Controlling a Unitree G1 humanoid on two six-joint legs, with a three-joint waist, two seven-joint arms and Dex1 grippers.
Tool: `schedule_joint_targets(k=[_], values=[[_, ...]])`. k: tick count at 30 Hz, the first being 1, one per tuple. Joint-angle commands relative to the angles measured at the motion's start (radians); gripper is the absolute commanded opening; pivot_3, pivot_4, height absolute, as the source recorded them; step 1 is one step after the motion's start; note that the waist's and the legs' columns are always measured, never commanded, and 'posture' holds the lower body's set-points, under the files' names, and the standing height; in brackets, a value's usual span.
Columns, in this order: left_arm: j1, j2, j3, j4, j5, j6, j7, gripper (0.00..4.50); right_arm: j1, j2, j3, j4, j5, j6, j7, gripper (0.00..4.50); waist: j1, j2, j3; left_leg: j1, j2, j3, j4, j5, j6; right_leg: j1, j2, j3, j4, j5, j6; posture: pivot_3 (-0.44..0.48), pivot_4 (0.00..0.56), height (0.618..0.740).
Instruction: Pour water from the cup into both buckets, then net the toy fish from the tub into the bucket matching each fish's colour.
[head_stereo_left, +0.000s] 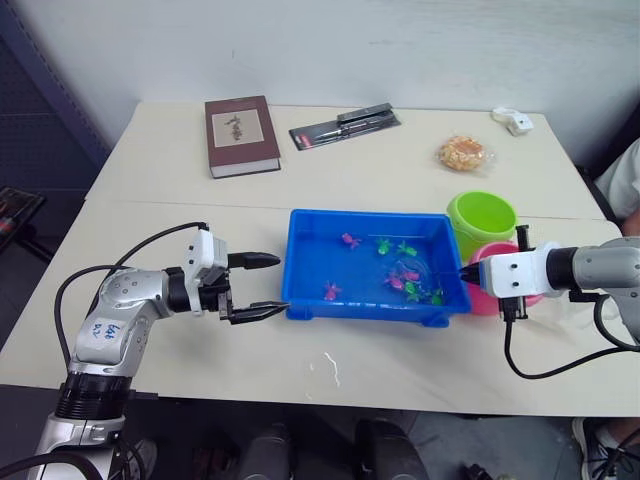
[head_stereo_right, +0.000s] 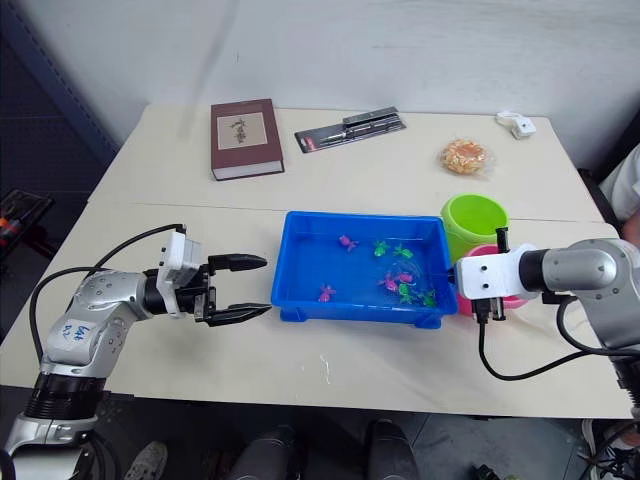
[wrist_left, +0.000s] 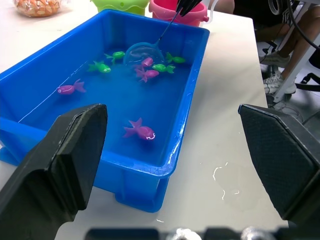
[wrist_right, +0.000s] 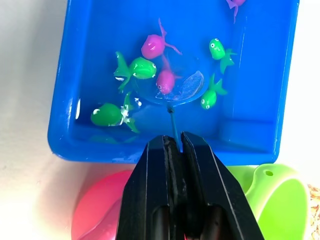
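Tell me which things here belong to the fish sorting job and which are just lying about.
Job: blue tub, pink fish and green fish in it, net held by the right gripper, green bucket, pink bucket.

Lying about: book, pen pack, snack bag, small white item.

Left gripper (head_stereo_left: 262, 286), fingers spread: bare table ahead, then the tub (head_stereo_left: 372, 306) wall; book (head_stereo_left: 241, 135) lies well off to the side.
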Motion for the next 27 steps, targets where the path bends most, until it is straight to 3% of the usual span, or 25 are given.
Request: schedule_joint_targets(k=[1, 8, 27], values=[[-0.009, -0.002, 0.005, -0.019, -0.014, -0.006, 0.004, 4.49, -0.035, 0.011, 0.004, 0.016, -0.025, -0.003, -0.025, 0.0, 0.0, 0.0, 0.0, 0.0, 0.0, 0.0, 0.0, 0.0, 0.0, 0.0, 0.0, 0.0, 0.0, 0.0, 0.0, 0.0, 0.15, 0.738], [-0.005, 0.002, 0.004, -0.026, -0.016, 0.001, 0.003, 4.49, -0.111, 0.032, 0.021, 0.12, -0.063, -0.055, -0.063, 0.0, -0.001, 0.0, 0.0, 0.0, 0.0, 0.0, 0.0, 0.0, 0.0, 0.0, 0.0, 0.0, 0.0, 0.0, 0.0, 0.0, 0.15, 0.738], [-0.007, 0.004, 0.003, -0.026, -0.016, 0.006, 0.004, 4.49, -0.161, 0.125, 0.09, 0.016, -0.068, 0.126, -0.014, 0.0, 0.0, 0.0, 0.0, 0.0, 0.0, 0.0, 0.0, 0.0, 0.0, 0.0, 0.0, 0.0, 0.0, 0.0, 0.0, 0.0, 0.15, 0.738]])
